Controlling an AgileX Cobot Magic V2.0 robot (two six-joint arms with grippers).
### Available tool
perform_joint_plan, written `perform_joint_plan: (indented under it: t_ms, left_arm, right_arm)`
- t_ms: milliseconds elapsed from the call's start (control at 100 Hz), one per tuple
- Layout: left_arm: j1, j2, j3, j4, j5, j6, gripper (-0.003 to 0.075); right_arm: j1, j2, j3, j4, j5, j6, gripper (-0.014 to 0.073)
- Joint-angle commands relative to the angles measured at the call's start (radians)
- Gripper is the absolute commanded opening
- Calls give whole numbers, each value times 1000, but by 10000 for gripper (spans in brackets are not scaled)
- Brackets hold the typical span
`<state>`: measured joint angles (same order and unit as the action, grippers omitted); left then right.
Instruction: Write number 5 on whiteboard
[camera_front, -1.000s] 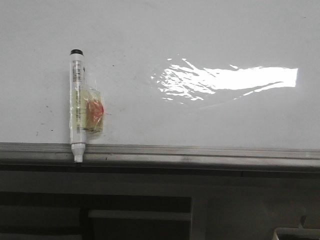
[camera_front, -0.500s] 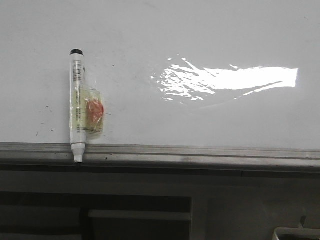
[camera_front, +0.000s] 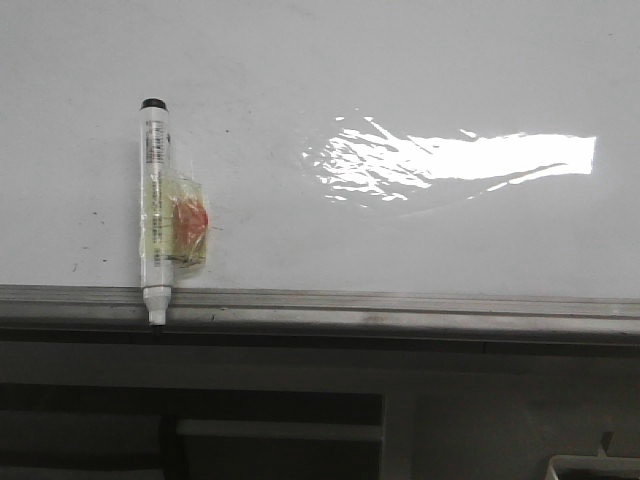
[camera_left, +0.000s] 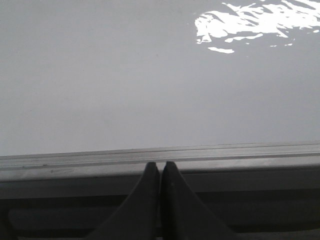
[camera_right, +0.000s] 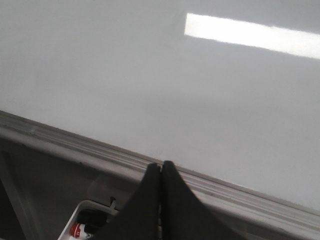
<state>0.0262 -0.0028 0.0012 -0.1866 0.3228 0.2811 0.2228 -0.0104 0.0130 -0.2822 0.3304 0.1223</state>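
The whiteboard (camera_front: 400, 60) fills most of the front view, glossy white with a grey edge rail (camera_front: 400, 305) along its near side. No drawn number 5 shows on it. A white marker (camera_front: 155, 200) with a black cap lies on the board at the left, its tip over the rail, wrapped in clear tape with an orange patch. Neither gripper shows in the front view. My left gripper (camera_left: 160, 166) is shut and empty, at the rail (camera_left: 200, 152). My right gripper (camera_right: 161, 166) is shut and empty, over the rail (camera_right: 75, 145).
A bright light glare (camera_front: 450, 160) lies on the board right of centre. Small dark specks (camera_front: 90, 240) dot the board left of the marker. A white tray (camera_right: 80, 220) holding a red-capped item sits below the board's edge on the right.
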Motion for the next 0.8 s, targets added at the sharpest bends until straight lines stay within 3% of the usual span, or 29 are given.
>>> perform_joint_plan:
  t_ms: [0,120,190,260,360,520,790]
  left_arm:
    - [3,-27,24,-9,-74,-9,-20]
    - [3,-27,24,-12,-82,-9,-20]
    - [3,-27,24,-85,-108,-9,-20]
    - [3,-27,22,-235,-148,-9,-20]
    - [3,-27,22,-583,-185,-9,-20]
    - [3,-27,22,-834,-205,-9,-20]
    - [3,-27,22,-886,-233,-9,-20]
  right_arm:
    - [-5,-17,20,-20,-28,-3,-64]
    - [-5,-17,20,-39,-58,-3,-64]
    - [-5,-17,20,-39,-100,-3,-64]
    - [-5,-17,20,2,-202,-3,-64]
    - [-5,-17,20,195,-374,-3,-64]
    - [-5,-17,20,383,-450,-3,-64]
    - [-5,-17,20,533,-528,-3,-64]
